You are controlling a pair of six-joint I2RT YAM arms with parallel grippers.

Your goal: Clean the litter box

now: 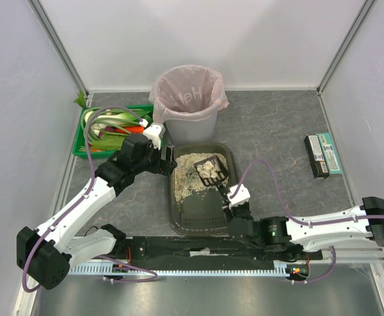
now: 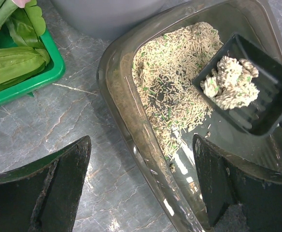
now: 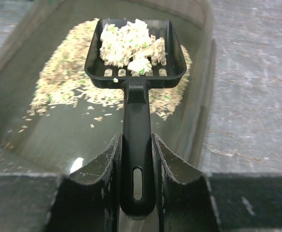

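Right wrist view: right fingers (image 3: 107, 179) pinch a clump-laden black scoop (image 3: 133, 104) over the litter box (image 1: 198, 217), on the counter (image 1: 277, 131) before the grey bin (image 1: 192, 126); left wrist view: left fingers (image 2: 59, 186) spread astride its rim.

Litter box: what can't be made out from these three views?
- Top view: far-left corner of the dark olive-grey plastic litter box, covered by the left gripper.
- Top view: the right gripper where it clamps the black slotted plastic scoop, under the white wrist mount.
- Left wrist: scoop handle, cut off at the right edge.
- Top view: print on the two flat boxes, too small.
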